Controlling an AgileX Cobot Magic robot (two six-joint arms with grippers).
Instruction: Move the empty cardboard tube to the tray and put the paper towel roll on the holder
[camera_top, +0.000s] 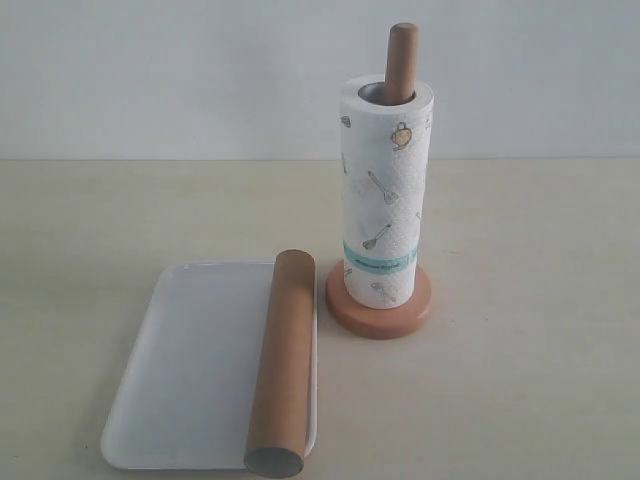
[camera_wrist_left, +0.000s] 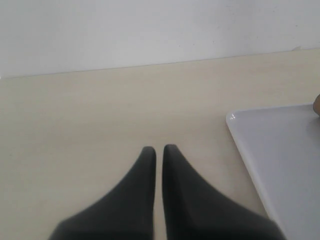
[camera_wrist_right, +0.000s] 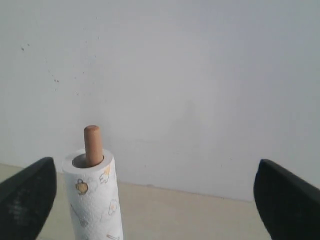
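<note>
The brown cardboard tube lies lengthwise along the right side of the white tray, its grey open end toward the front. On the wooden holder stands the printed paper towel roll, upright on the round base, with the post sticking out of its core. Neither gripper shows in the exterior view. My left gripper is shut on nothing over bare table beside the tray. My right gripper is wide open and empty, level with the top of the roll and the post, apart from both.
Everything rests on a beige table. A plain white wall runs along the table's far edge.
</note>
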